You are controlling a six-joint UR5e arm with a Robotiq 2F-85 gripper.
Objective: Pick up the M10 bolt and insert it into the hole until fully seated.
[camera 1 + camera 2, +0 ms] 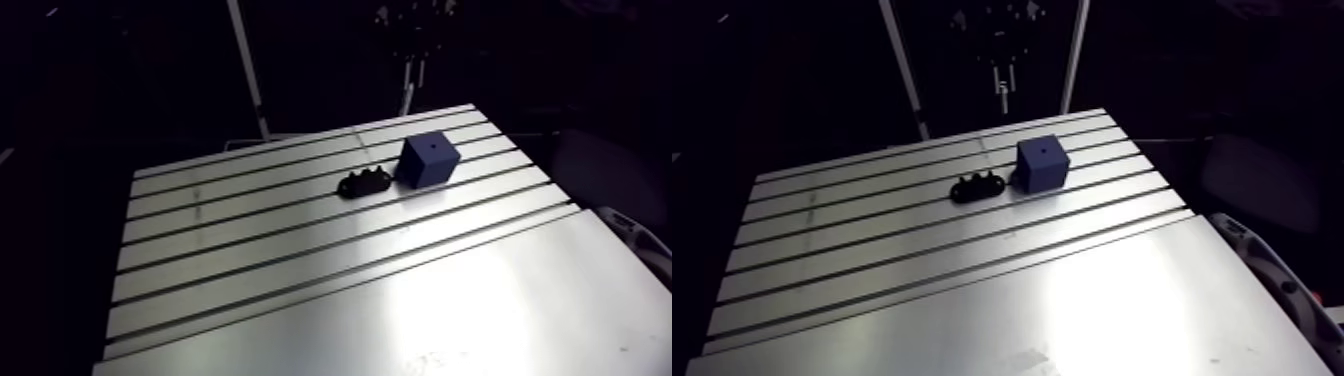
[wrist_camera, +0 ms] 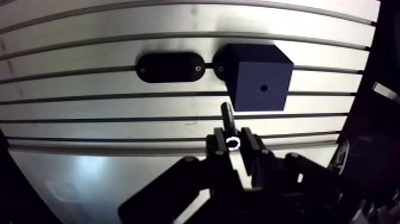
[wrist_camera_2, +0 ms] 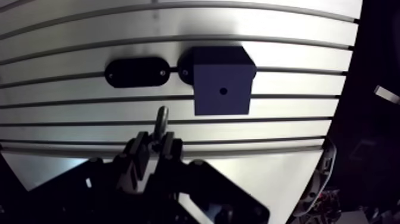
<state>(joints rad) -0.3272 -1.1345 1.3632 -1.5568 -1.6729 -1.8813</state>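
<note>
Black two-finger gripper [image 2: 232,140] has its jaws clamped on the dark metal M10 bolt [image 2: 227,117], which sticks out ahead of them. Just ahead sits a dark blue cube [image 2: 261,77] with a small round hole [image 2: 263,88], right beside a black oval holder [image 2: 169,67] on the slotted silver tabletop [image 2: 89,110].

Matte black two-fingered gripper [image 2: 231,137]: angular linked body, short blocky fingers [image 2: 250,143], round pivot pins [image 2: 188,159] on the outer links, small bright ring [image 2: 233,142] of light glinting off the held bolt's end between the fingertips.

No readable text, label, brand, number or sign anywhere.
</note>
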